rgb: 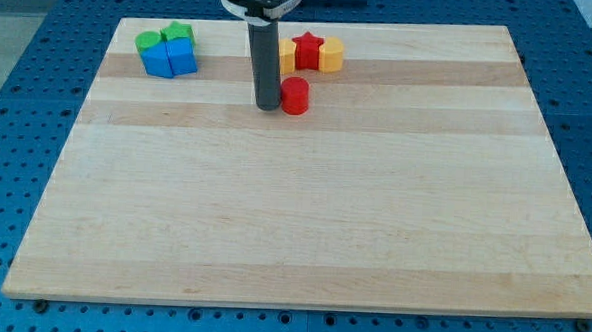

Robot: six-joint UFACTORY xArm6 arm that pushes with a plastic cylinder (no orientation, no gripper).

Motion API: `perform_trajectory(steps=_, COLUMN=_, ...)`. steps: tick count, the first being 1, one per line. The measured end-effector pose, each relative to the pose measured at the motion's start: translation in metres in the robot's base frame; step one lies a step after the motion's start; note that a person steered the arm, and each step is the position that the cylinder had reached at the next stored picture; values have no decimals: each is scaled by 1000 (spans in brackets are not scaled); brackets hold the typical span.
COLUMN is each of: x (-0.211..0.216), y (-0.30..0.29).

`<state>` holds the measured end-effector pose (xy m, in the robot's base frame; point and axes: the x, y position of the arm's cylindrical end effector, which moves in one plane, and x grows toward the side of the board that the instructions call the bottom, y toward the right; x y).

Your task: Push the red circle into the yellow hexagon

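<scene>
The red circle (pixel 295 96) is a short red cylinder on the wooden board (pixel 304 206), near the view's top centre. My tip (pixel 268 107) stands just left of it, touching or nearly touching its side. The yellow hexagon (pixel 331 54) sits up and slightly to the left of the red circle, at the left end of a short row. A red star (pixel 307 50) is beside the hexagon on its right. Another yellow block (pixel 285 55) lies right of the star.
At the view's top left is a cluster: two green blocks (pixel 177 33) (pixel 147 42) and two blue blocks (pixel 160 59) (pixel 183 56) pressed together. The board's top edge runs just behind both groups.
</scene>
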<state>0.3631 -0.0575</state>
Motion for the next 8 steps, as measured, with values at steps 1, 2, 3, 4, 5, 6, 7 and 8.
perform_trajectory(steps=1, x=0, y=0)
perform_trajectory(steps=2, x=50, y=-1)
perform_trajectory(steps=3, x=58, y=32)
perform_trajectory(steps=4, x=50, y=36)
perform_trajectory(steps=5, x=9, y=36)
perform_trajectory(steps=6, x=9, y=36)
perform_trajectory(steps=7, x=-2, y=36)
perform_trajectory(steps=8, x=-2, y=37)
